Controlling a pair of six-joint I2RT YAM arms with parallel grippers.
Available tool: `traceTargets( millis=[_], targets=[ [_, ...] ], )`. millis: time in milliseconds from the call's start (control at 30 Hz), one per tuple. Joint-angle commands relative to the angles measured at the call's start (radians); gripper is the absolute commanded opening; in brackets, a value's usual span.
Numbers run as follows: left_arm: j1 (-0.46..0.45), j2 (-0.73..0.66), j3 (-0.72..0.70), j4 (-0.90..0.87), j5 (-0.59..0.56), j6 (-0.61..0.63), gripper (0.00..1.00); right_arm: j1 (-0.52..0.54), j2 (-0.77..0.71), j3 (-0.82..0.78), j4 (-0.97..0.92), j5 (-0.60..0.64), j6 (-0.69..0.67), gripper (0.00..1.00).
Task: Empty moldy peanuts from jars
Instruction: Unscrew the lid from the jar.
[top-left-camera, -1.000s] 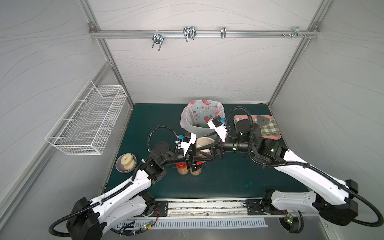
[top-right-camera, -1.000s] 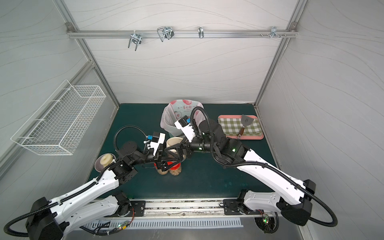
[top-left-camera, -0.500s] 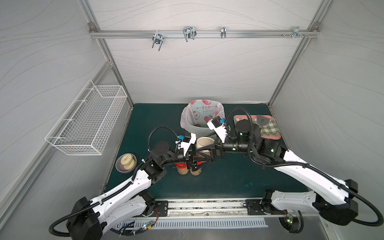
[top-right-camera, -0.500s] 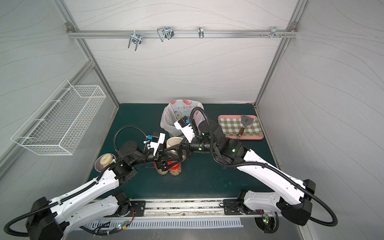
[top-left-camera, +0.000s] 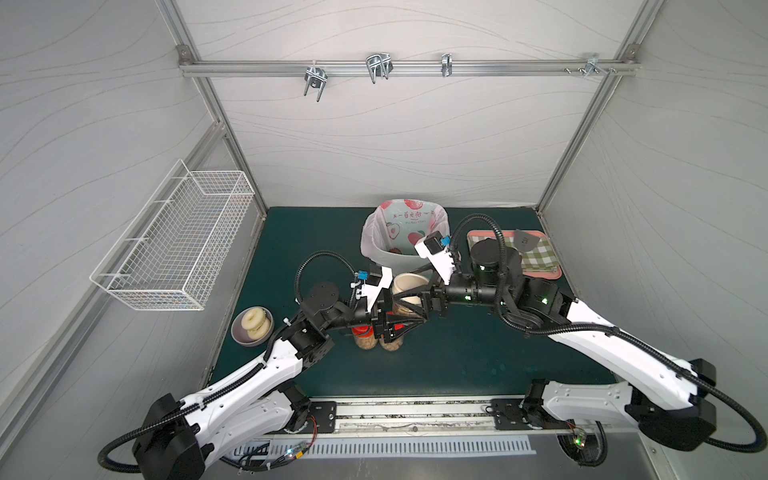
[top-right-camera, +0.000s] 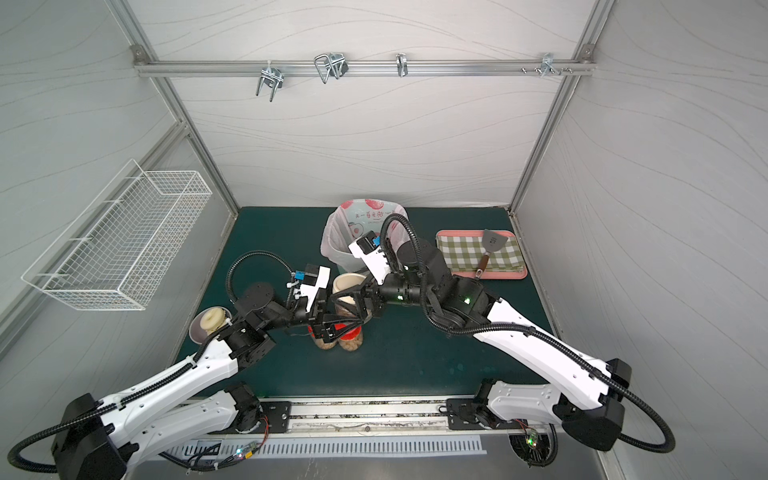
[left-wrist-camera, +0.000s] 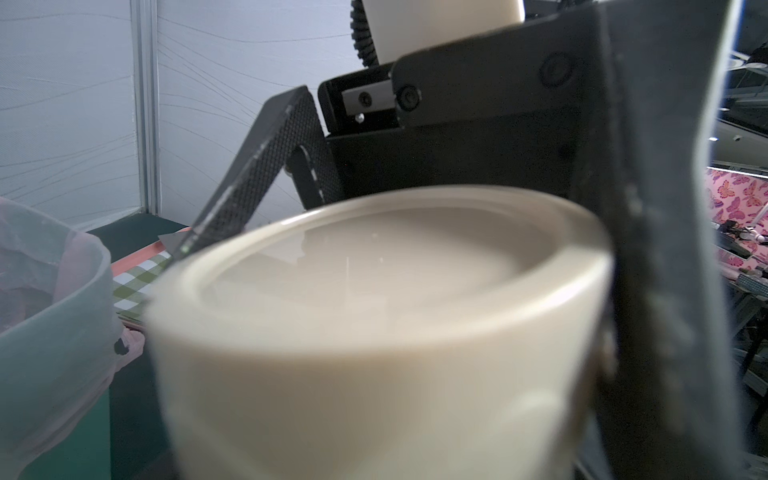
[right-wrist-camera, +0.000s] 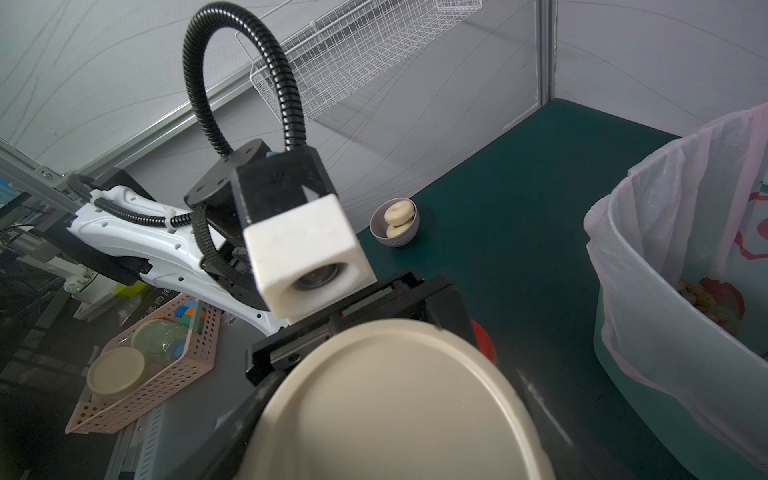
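Observation:
The short wide jar with a beige lid (top-left-camera: 409, 286) is held above the mat between both arms, and moldy peanuts (top-left-camera: 404, 309) show through its clear wall. My left gripper (top-left-camera: 403, 319) is shut on the jar's body from the left. My right gripper (top-left-camera: 410, 296) comes from the right, and its dark fingers (left-wrist-camera: 249, 166) hug the beige lid (right-wrist-camera: 395, 399) on both sides. Below them stand two red-lidded jars (top-left-camera: 365, 338) (top-left-camera: 392, 341) full of peanuts. A few peanuts (right-wrist-camera: 702, 301) lie in the bag-lined bin (top-left-camera: 374, 249). The jar hides my left jaws in the wrist view.
A grey bowl with pale donuts (top-left-camera: 252, 326) sits at the mat's left edge. A pink tray with a checked cloth (top-right-camera: 478, 253) and a spatula (top-right-camera: 492, 243) lies at the back right. A white wire basket (top-left-camera: 178, 241) hangs on the left wall.
My right gripper's fingers have stayed around the beige lid. The left arm and the jars have not visibly moved.

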Motion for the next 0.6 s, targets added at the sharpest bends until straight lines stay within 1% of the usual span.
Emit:
traceTargets(
  millis=[0,167,400,567],
  targets=[
    [0.008,0.008,0.055,0.059,-0.059,0.001,0.0,0.02,-0.033,0.015,0.001,-0.044,-0.008,0.73],
    [0.008,0.004,0.048,0.048,-0.059,0.006,0.0,-0.002,-0.052,0.015,0.005,-0.028,-0.01,0.71],
    [0.008,-0.011,0.036,0.032,-0.062,0.015,0.0,-0.051,-0.07,0.009,0.043,-0.027,0.027,0.7],
    [0.008,-0.05,0.027,-0.013,-0.094,0.041,0.0,-0.084,-0.108,-0.023,0.044,0.045,0.035,0.69]
  ],
)
